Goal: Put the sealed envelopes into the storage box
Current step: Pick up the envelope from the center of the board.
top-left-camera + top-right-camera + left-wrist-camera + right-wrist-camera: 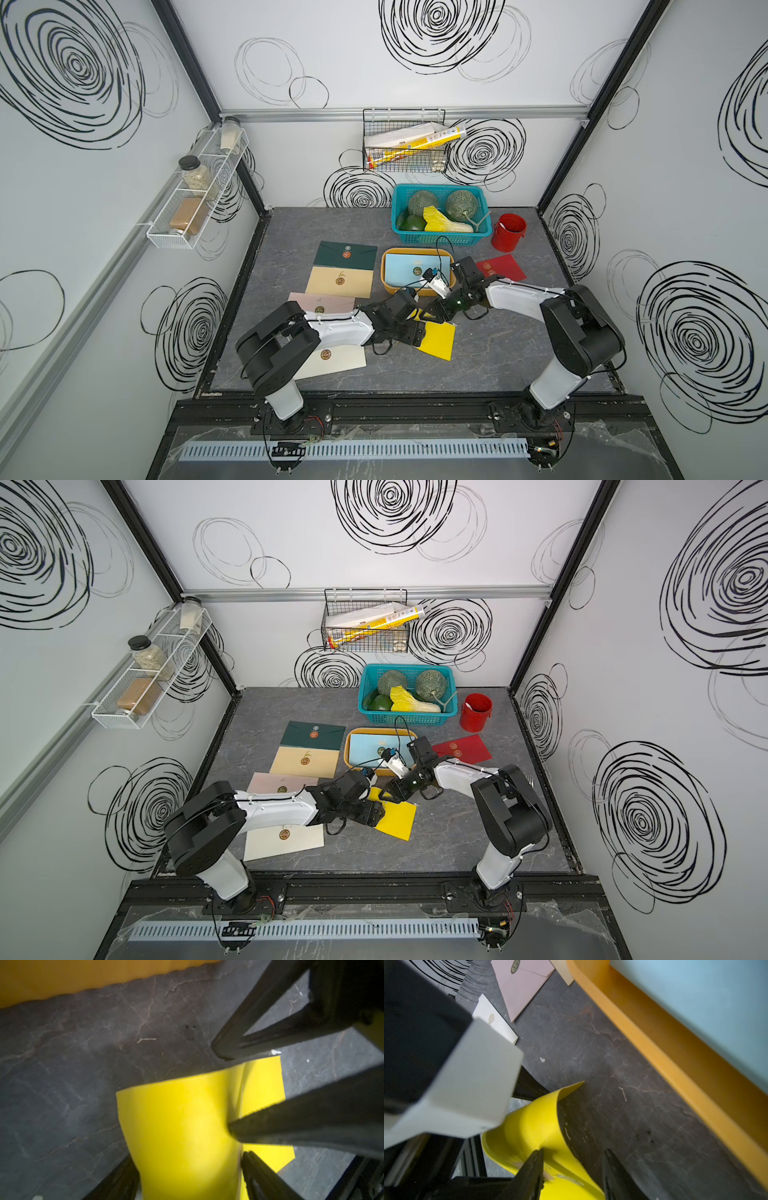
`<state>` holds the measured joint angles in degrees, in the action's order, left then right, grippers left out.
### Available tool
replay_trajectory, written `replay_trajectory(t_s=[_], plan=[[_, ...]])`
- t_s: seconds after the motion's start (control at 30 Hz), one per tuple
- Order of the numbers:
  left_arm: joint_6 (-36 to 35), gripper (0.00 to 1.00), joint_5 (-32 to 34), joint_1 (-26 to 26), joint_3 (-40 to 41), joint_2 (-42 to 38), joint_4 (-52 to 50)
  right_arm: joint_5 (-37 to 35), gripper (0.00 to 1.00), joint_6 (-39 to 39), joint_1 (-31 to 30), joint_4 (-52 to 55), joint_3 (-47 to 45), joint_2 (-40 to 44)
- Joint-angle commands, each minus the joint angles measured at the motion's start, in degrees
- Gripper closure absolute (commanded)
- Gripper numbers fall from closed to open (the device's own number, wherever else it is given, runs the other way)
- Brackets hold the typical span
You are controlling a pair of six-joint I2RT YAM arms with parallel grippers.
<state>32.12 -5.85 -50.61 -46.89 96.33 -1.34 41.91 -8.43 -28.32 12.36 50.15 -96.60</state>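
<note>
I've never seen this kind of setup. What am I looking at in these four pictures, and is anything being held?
Two robot arms, left and right, each end in a two-fingered pincer. Two pictures look down from overhead; two come from wrist cameras. On the grey table lie sealed envelopes: dark green, tan, pink, cream, red. A light blue envelope lies in the mustard storage box. A teal basket of vegetables and a red cup stand behind. Both arms work on the yellow envelope: the left pincer is spread wide over it and it bows upward; the right pincer straddles its raised edge, fingers apart, nothing visibly clamped.
</note>
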Motion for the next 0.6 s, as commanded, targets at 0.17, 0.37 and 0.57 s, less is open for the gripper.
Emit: replay_trajectory(t_s=[0.17,0.37,0.57], plan=[[-0.8,0.18,-3.5,1.0,1.5,3.0,-5.0,6.7,0.90,-4.6,-0.3,1.3,0.6,-1.8],[-0.3,0.10,-2.2,1.6,-1.1,1.4,-8.5,4.6,1.00,-3.7,0.4,3.7,1.6,-2.0],[3.5,0.01,7.0,7.5,-10.5,-8.2,-23.3,1.8,1.00,-0.5,1.0,6.4,3.1,1.5]])
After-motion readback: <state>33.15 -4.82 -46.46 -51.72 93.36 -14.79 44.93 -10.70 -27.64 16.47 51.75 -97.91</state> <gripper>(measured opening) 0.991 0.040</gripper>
